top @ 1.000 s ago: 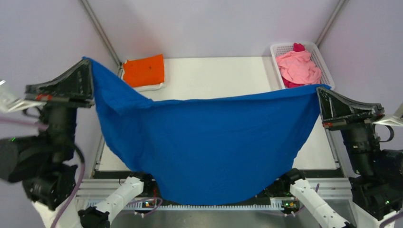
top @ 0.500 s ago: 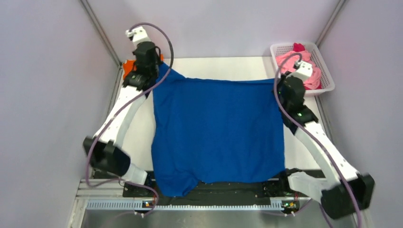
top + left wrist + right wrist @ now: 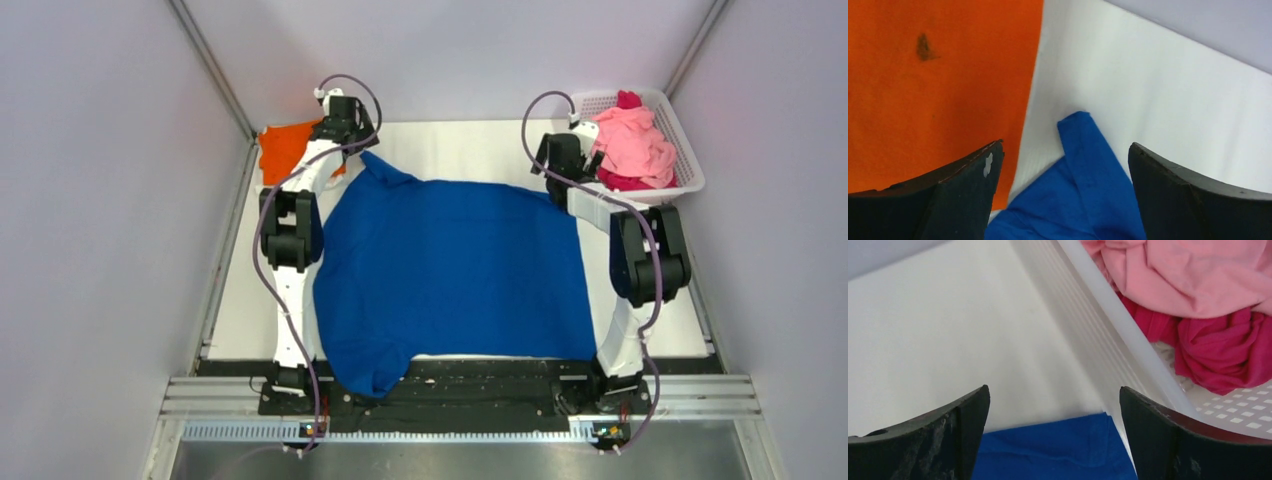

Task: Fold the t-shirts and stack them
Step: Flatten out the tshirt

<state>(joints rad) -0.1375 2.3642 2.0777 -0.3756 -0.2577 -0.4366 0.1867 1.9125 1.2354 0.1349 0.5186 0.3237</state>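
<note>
A royal-blue t-shirt (image 3: pixel 450 270) lies spread flat across the middle of the table, its plain side up. My left gripper (image 3: pixel 350 142) hovers open over its far left corner. In the left wrist view that blue corner (image 3: pixel 1083 190) lies loose between the wide-apart jaws of the left gripper (image 3: pixel 1065 145), next to a folded orange t-shirt (image 3: pixel 938 90). My right gripper (image 3: pixel 558 165) is open above the far right corner. The right wrist view shows that blue corner (image 3: pixel 1058 450) flat on the table below the right gripper (image 3: pixel 1054 388), touching neither finger.
The orange t-shirt (image 3: pixel 283 150) sits at the far left corner of the table. A white mesh basket (image 3: pixel 685 150) at the far right holds a pink t-shirt (image 3: pixel 632 140) on top of magenta cloth (image 3: pixel 1218 355). The basket's rim (image 3: pixel 1113 325) runs close beside my right gripper.
Both arms carried the hanging blue t-shirt away from the camera, laid it flat on the table, then opened and let go of its far corners.
</note>
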